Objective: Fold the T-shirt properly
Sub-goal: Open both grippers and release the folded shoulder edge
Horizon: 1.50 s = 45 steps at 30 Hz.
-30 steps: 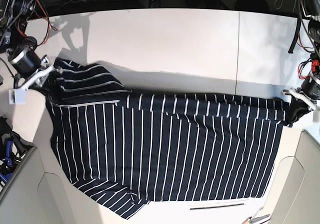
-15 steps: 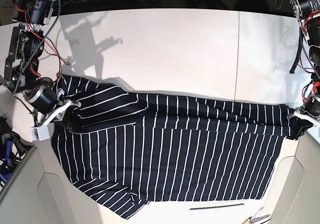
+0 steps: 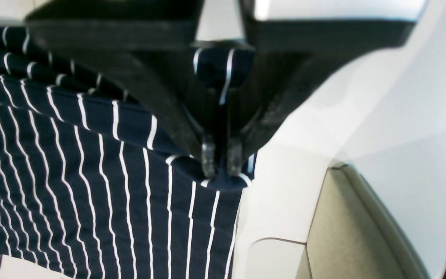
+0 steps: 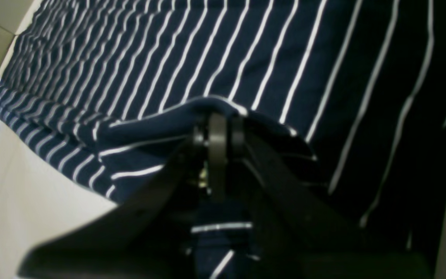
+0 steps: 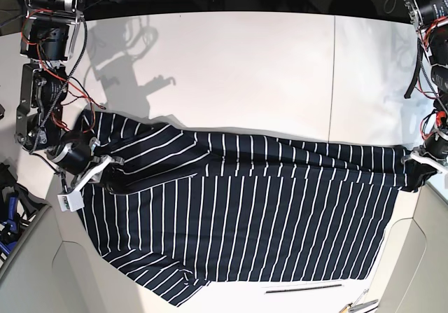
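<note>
White table (image 5: 245, 68), T-shirt (image 5: 245, 215) between clamping grippers

- T-shirt (image 5: 238, 215): soft matt cloth, dark navy with thin white stripes, drapes and creases easily.
- Table (image 5: 231, 61): smooth white surface, slight sheen, thin seam lines between panels.
- Left gripper (image 3: 222, 161): matt black plastic fingers, slightly grainy; small clear glossy pads at tips.
- Right gripper (image 4: 217, 130): matt black plastic, smooth.
- Beige panels (image 3: 347, 232) at table edge: matt, fine-textured.
</note>
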Available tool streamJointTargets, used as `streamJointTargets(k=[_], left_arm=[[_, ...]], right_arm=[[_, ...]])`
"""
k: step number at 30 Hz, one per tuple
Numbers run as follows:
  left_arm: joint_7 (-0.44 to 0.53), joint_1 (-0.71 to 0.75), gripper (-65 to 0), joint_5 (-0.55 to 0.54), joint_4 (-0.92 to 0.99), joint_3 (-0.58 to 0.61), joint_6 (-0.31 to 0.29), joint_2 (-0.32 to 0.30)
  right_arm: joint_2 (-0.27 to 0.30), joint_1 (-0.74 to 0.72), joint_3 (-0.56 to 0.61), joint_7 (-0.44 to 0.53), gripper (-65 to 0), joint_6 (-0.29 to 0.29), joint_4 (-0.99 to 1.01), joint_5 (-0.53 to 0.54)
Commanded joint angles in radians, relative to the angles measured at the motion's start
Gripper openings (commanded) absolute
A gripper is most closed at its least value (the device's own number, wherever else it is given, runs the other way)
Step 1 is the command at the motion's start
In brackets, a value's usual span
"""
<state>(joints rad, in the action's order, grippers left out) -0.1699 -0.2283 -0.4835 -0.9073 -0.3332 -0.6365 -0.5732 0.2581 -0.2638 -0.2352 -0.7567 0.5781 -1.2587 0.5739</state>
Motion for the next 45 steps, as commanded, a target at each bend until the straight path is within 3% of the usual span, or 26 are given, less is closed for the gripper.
streamJointTargets(k=[1, 6, 11, 13, 15, 17, 23, 28, 33, 37, 42, 45], left_arm=[[0.039, -0.024, -65.0, -0.011, -0.006, -0.006, -0.001, -0.018], [0.04, -0.024, -65.0, -0.009, 0.023, -0.006, 0.066, 0.002], [0.043, -0.024, -53.1, -0.009, 0.036, -0.006, 0.069, 0.01], [0.045, -0.024, -47.9, 0.003, 0.036, -0.006, 0.069, 0.01], [0.057, -0.024, -38.3, 0.016, 0.036, -0.006, 0.068, 0.01], [0.069, -0.024, -31.2, 0.023, 0.036, -0.006, 0.069, 0.007], [0.04, -0.023, -30.4, 0.052, 0.035, -0.069, 0.066, 0.002], [-0.099, -0.017, -30.4, -0.043, 0.035, -0.16, -0.008, 0.002], [-0.124, 0.0, -30.4, -0.114, 0.035, -0.2, -0.041, 0.001], [-0.122, 0.048, -30.2, -0.135, 0.035, -0.2, -0.06, 0.008], [-0.118, 0.093, -20.9, -0.172, 0.035, -0.2, -0.06, 0.01], [-0.119, 0.096, -20.9, -0.171, 0.035, -0.2, -0.06, 0.01]], right_arm=[[0.013, -0.026, -0.002, 0.028, -65.0, 0.005, -0.007, 0.004], [0.01, -0.024, -0.002, 0.093, -65.0, 0.005, 0.036, -0.048], [0.01, -0.024, -0.002, 0.158, -64.9, 0.005, 0.094, -0.082], [0.01, -0.024, -0.003, 0.158, -52.0, 0.001, 0.109, -0.106], [0.01, -0.021, -0.003, 0.157, -40.0, -0.014, 0.118, -0.119], [0.011, -0.021, -0.003, 0.141, -34.6, -0.018, 0.118, -0.118], [0.011, -0.021, -0.058, 0.054, -34.7, -0.016, 0.066, -0.056], [0.011, -0.021, -0.182, -0.028, -34.7, -0.013, 0.014, -0.031], [0.013, -0.015, -0.323, -0.063, -34.6, -0.013, 0.005, -0.03], [0.043, 0.044, -0.409, -0.085, -34.6, -0.014, 0.005, 0.062], [0.071, 0.149, -0.502, -0.106, -34.0, -0.012, 0.005, 0.199], [0.074, 0.21, -0.518, -0.121, -26.7, 0.003, 0.005, 0.259]])
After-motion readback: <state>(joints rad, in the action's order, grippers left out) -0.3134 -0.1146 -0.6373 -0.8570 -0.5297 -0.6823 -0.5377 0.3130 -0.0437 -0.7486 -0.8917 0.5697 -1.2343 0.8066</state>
